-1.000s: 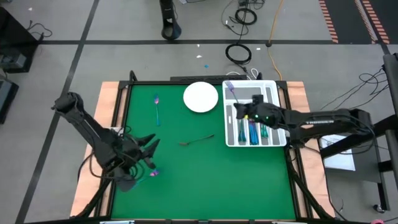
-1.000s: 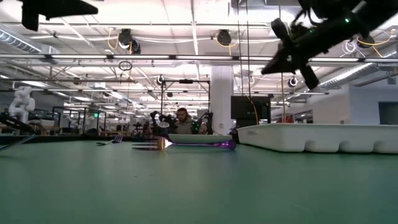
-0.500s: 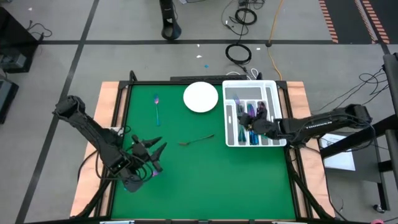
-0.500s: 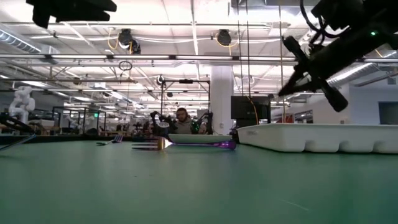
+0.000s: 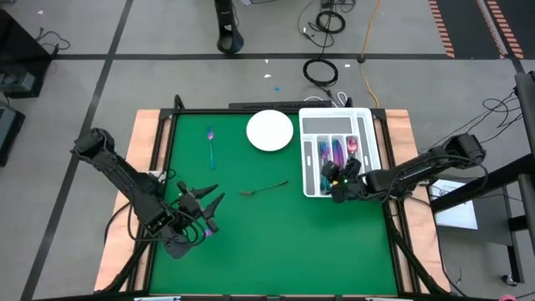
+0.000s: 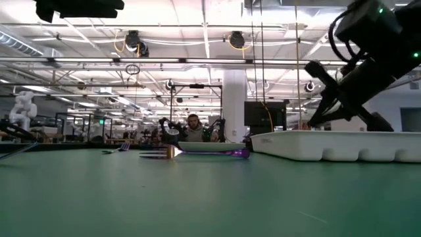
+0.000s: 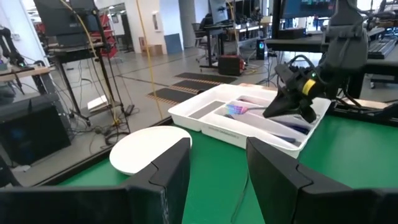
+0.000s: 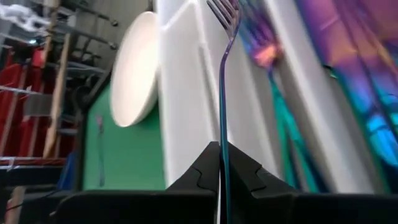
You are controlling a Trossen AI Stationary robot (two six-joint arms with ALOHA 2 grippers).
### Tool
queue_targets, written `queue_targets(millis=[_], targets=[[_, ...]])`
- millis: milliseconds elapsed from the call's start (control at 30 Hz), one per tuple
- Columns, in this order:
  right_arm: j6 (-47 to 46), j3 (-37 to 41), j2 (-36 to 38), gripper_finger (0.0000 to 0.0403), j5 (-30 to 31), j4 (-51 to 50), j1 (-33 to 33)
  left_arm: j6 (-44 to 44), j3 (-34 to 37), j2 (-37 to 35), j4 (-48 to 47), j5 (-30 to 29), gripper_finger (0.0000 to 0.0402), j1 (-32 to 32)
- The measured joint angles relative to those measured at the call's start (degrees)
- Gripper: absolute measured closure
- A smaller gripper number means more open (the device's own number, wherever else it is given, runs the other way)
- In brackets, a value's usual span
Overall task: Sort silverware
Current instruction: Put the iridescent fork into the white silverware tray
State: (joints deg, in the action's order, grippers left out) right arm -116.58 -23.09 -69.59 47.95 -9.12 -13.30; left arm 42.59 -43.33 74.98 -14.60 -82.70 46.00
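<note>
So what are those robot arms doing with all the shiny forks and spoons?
They are sorting colourful silverware into a white slotted tray. The right gripper is shut on a thin fork and holds it over the tray's near end, where several pieces already lie in the slots. The left gripper waits with its fingers open above the green table. Two forks and a piece by the left gripper are not yet sorted, lying on the table.

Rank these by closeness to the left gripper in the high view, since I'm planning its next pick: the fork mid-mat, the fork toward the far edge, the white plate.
From the left gripper:
1. Fork, mid-mat, nearest.
2. Fork, toward the far edge.
3. White plate, far edge beside the tray, farthest.
</note>
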Motion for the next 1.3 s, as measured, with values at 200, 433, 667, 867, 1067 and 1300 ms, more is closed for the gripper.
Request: queue_targets(millis=[200, 433, 667, 867, 1067, 1300], targets=[[-2.6, 0.0, -4.1, 0.0403, -1.5, 0.1, 0.0, 0.1, 0.0, 0.0, 0.0, 0.0, 0.0243, 0.0], [-1.1, 0.0, -5.1, 0.0403, -1.4, 1.2, 0.1, 0.5, 0.0, 0.0, 0.6, 0.0, 0.0243, 0.0], [3.6, 0.0, -5.0, 0.0391, -1.8, 1.2, 0.1, 0.6, 0.0, 0.0, 0.6, 0.0, 0.0243, 0.0], [5.5, 0.0, -5.0, 0.0343, -3.4, 1.1, 0.1, 0.6, 0.0, 0.0, 0.7, 0.0, 0.0243, 0.0], [6.3, 0.0, -5.0, 0.0284, -5.0, 1.0, 0.2, 0.5, 0.0, 0.0, 0.6, 0.0, 0.0243, 0.0], [12.9, -0.1, -4.2, 0.0237, -12.3, 0.9, 2.7, 0.6, 0.0, 0.0, 0.6, 0.6, 0.0243, 0.0]])
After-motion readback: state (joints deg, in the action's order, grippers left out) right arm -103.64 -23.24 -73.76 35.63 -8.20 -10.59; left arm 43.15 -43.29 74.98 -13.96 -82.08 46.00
